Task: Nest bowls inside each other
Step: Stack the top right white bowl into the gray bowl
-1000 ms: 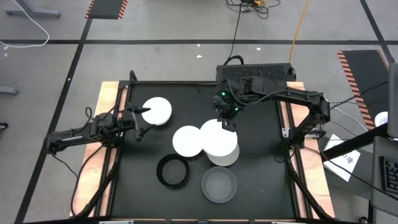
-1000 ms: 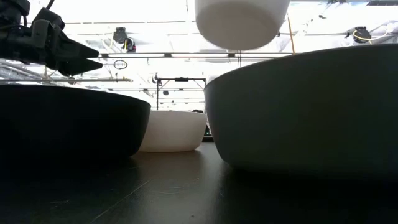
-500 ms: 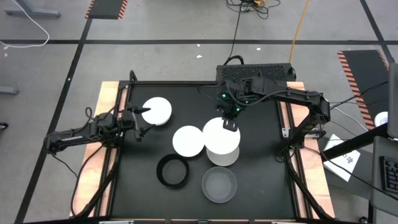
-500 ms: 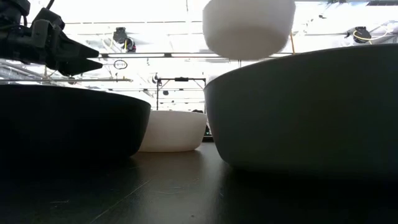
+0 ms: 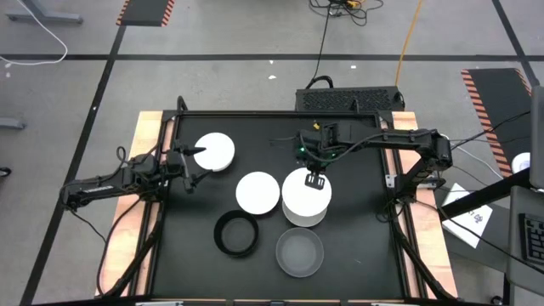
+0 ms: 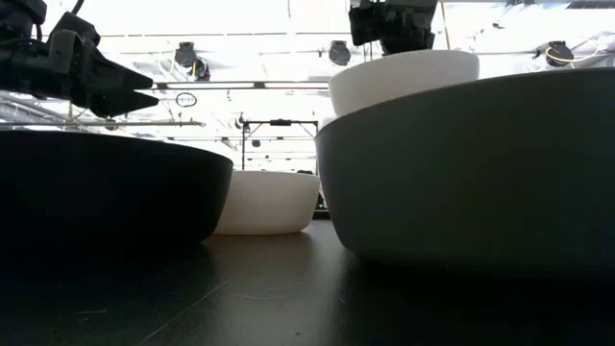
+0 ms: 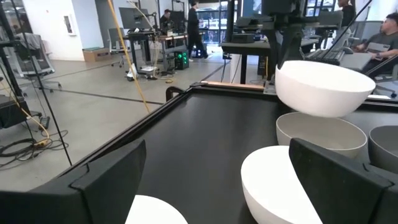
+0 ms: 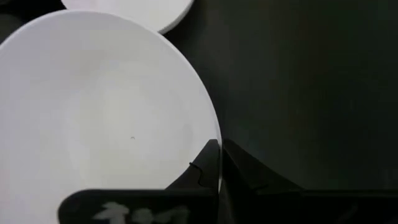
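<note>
My right gripper (image 5: 314, 178) is shut on a white bowl (image 5: 304, 195) and holds it just above a translucent grey bowl (image 5: 308, 218); the left wrist view shows the white bowl (image 7: 323, 87) hovering over that grey bowl (image 7: 320, 134). A second white bowl (image 5: 257, 193) stands on its base to their left. A black bowl (image 5: 237, 234) and another grey bowl (image 5: 299, 252) stand near the table's near edge. My left gripper (image 5: 192, 161) waits open beside a third white bowl (image 5: 214, 153) at the left. My right gripper pinches the white bowl's rim (image 8: 208, 134) on its far side, one finger inside the bowl and one outside. The fingers (image 8: 245, 171) come from above, pointing down. The bowl is lifted clear, slightly tilted in the low view (image 6: 404, 82), just above the grey bowl.
The black table is framed by wooden side rails (image 5: 146, 170). In the low view the black bowl (image 6: 106, 192) and the near grey bowl (image 6: 471, 173) fill the foreground. Bare table surface lies along the far and right sides (image 5: 357, 170).
My right gripper has moved down and a little toward the near edge, staying shut on the white bowl. The bowl has come down from well above to just over the grey bowl and now sits slightly tilted.
</note>
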Controlling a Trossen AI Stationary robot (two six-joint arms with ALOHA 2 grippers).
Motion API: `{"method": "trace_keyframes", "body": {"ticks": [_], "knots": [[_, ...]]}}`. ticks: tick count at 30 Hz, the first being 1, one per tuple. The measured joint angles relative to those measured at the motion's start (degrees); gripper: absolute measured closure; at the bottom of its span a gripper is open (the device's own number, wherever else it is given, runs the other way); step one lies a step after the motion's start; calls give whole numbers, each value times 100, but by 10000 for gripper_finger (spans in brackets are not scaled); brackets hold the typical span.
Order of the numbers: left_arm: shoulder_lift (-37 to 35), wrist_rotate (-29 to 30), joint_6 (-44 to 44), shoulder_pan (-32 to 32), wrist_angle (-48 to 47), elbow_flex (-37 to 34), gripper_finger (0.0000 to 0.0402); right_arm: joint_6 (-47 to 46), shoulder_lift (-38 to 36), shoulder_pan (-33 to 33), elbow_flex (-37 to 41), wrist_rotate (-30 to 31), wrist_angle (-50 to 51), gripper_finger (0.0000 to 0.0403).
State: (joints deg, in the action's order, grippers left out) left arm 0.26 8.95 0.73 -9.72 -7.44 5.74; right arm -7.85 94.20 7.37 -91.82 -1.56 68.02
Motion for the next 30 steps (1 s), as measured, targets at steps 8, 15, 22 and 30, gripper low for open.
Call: {"method": "trace_keyframes", "body": {"ticks": [8, 15, 22, 30], "knots": [[1, 0, -73, 0, -2, 0, 2, -29, -10, -113, 317, -33, -425, 403], [1, 0, -80, 1, -3, 0, 2, -82, -33, -201, 456, -140, -501, 403], [1, -2, -80, 0, -9, 0, 2, -151, -43, -276, 456, -141, -657, 403], [1, -4, -78, 1, -13, -2, 2, -363, -277, -336, 852, 2, -1076, 403]]}}
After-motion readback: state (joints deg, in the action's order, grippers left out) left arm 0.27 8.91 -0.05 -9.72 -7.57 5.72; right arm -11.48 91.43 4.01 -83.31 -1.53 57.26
